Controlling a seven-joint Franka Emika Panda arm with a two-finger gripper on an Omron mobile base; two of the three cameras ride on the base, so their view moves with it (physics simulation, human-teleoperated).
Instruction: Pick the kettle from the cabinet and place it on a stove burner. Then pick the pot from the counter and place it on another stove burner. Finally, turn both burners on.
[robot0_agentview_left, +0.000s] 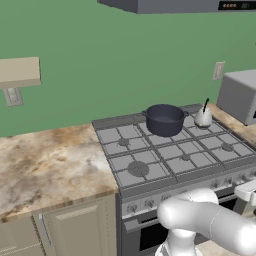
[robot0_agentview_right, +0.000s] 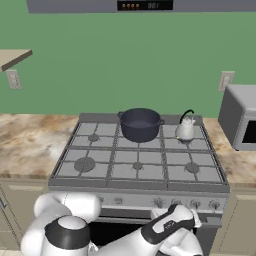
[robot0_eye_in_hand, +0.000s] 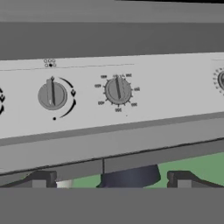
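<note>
Navy lidless pot (robot0_agentview_right: 140, 125) on back-middle burner, small silver kettle (robot0_agentview_right: 185, 129) on back-right burner beside it, apart. Front burners bare. Pincer (robot0_eye_in_hand: 111, 183) released, facing range knobs (robot0_eye_in_hand: 117, 90) at front edge.

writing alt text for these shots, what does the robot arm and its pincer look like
The arm is built of glossy white, rounded, tube-like segments with bulbous joints; dark grey to black bands and caps mark the joints, clearest in the right base view. No cables show. In the hand view, the pincer shows two small dark finger tips.
</note>
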